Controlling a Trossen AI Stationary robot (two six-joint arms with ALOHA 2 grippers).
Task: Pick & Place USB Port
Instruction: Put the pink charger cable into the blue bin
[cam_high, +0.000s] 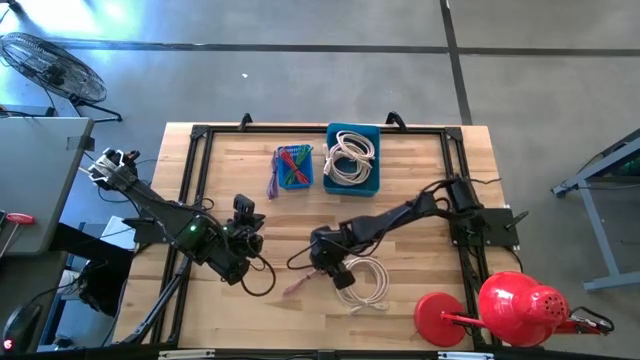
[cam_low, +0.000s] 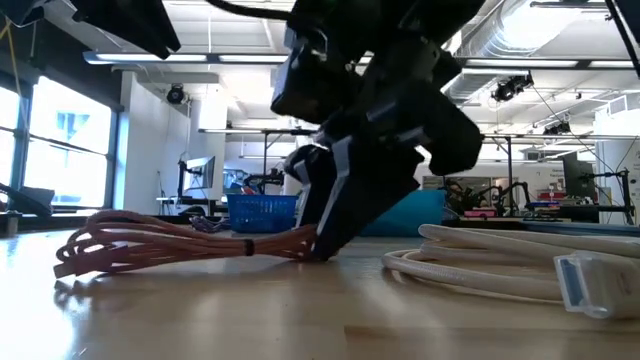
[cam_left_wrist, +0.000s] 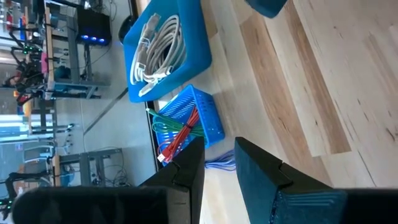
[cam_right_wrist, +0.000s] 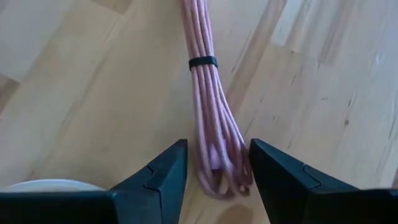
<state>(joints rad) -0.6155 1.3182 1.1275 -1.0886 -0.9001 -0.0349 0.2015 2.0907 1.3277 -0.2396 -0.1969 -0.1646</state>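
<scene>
The grasp is in hand: the right gripper (cam_right_wrist: 214, 167) straddles, spread, the pink cable bundle (cam_right_wrist: 208, 93) lying mid-table, needing closure next, while the left gripper (cam_left_wrist: 219, 165) waits spread.

No readable txt, labels, brands or nos. anywhere, table or room behind

Grey concrete floor (cam_high: 300, 70), a standing fan (cam_high: 45, 62), windows (cam_low: 50, 140), bright ceiling lights (cam_low: 240, 60)

Overhead, table-level and close wrist cameras share the table (cam_high: 420, 215).
</scene>
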